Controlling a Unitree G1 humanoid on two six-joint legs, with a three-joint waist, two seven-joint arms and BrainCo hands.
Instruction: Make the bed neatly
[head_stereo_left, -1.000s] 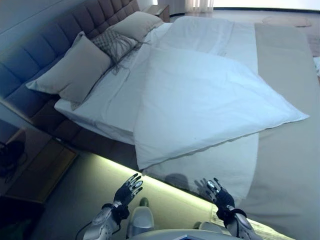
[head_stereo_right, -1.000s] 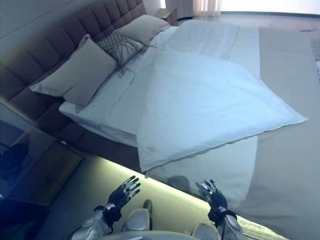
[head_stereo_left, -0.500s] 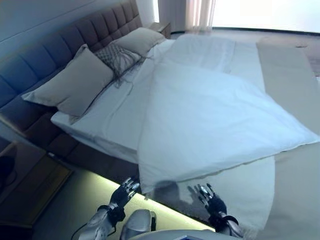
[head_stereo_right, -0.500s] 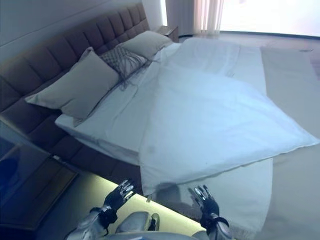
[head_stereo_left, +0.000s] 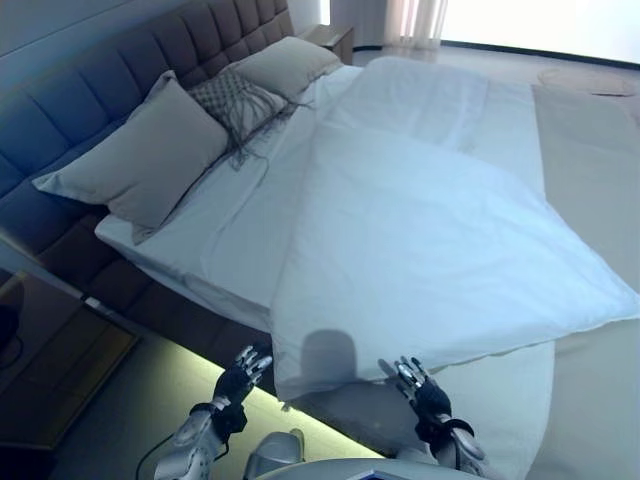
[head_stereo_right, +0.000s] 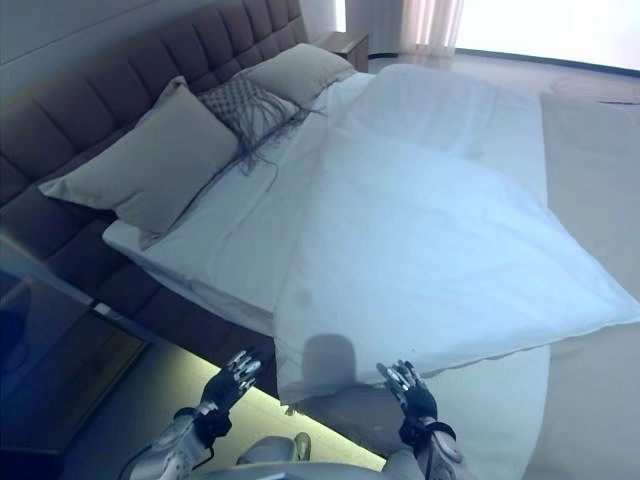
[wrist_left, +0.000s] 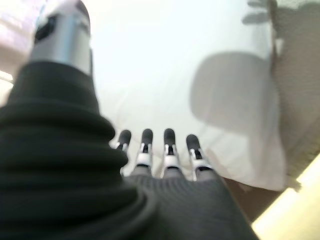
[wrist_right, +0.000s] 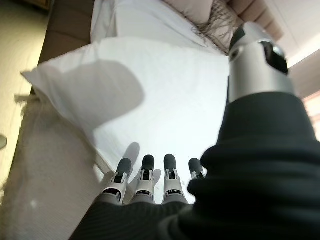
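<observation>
Bed (head_stereo_left: 200, 225): fills most of the head views, tufted headboard (head_stereo_left: 90, 110) at 10 o'clock, white sheet over the mattress.

Duvet (head_stereo_left: 430, 250): white, lying askew across the middle of the bed, its near corner hanging over the bed's near edge at 6 o'clock, another corner pointing to 3 o'clock.

Pillows: large beige pillow (head_stereo_left: 140, 150) leaning on the headboard at 9 o'clock; patterned fringed cushion (head_stereo_left: 238, 100) beside it; second beige pillow (head_stereo_left: 288, 62) at 11 o'clock.

Beige cover (head_stereo_left: 590, 180): along the bed's side at 3 o'clock, partly under the duvet.

Left hand (head_stereo_left: 240, 372): at 7 o'clock, fingers straight and spread, holding nothing, just short of the duvet's hanging corner.

Right hand (head_stereo_left: 418, 385): at 5 o'clock, fingers straight and spread, empty, raised before the duvet's near edge.

Bedside table (head_stereo_left: 55, 375): dark, at 8 o'clock on the floor.
</observation>
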